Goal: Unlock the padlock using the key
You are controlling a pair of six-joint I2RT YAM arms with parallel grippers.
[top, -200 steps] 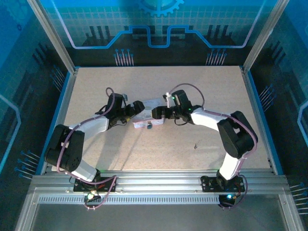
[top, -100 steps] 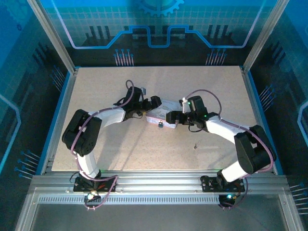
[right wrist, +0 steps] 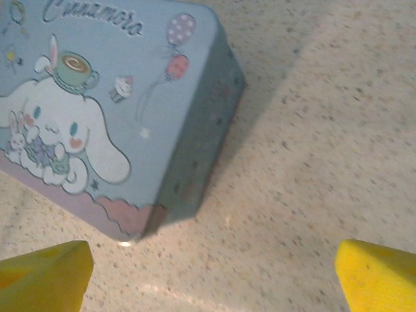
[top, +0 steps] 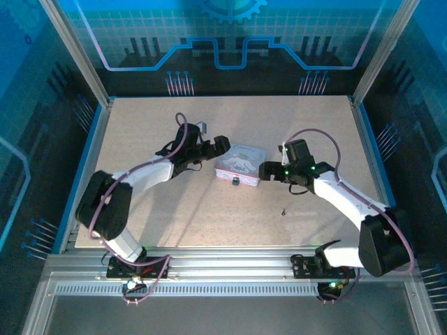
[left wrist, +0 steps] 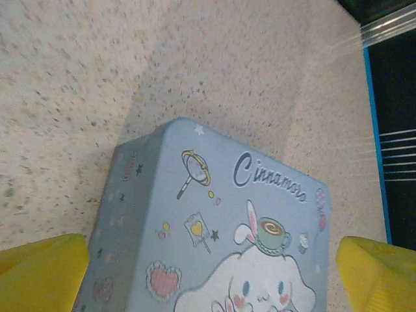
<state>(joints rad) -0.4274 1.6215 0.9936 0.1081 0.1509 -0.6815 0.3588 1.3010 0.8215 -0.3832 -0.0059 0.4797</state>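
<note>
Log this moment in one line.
left gripper open, beside tin | right gripper open, beside tin | padlock at tin's near edge | key on table

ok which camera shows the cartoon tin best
Right wrist: the tin is close and sharp, lid print plus one side wall. Left wrist has its lid, cropped; top external shows it whole but small.

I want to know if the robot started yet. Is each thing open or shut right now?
left gripper: open, holding nothing.
right gripper: open, holding nothing.
tin: lid on, flat on the table.
padlock: on the tin's near side; too small to tell if locked.
key: loose on the table, away from the padlock.
</note>
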